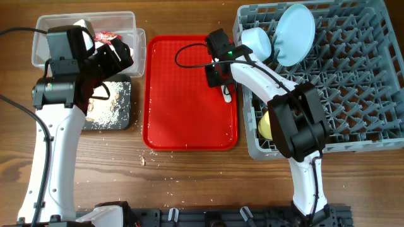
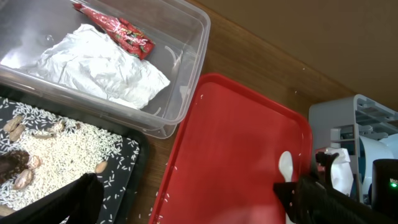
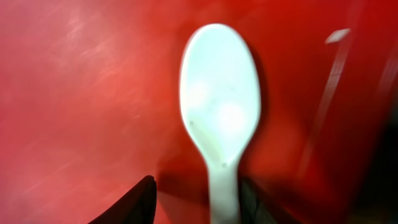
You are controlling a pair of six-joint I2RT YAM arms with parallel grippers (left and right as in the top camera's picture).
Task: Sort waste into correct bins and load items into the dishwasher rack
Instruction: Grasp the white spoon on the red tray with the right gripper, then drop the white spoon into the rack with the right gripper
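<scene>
Straddling spoon [image 3: 217, 106] — right tool [image 3: 198, 202], low

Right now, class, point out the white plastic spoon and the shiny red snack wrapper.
white plastic spoon [image 3: 217, 106]: right wrist view, its bowl.
shiny red snack wrapper [image 2: 118, 28]: left wrist view, its middle.
</scene>
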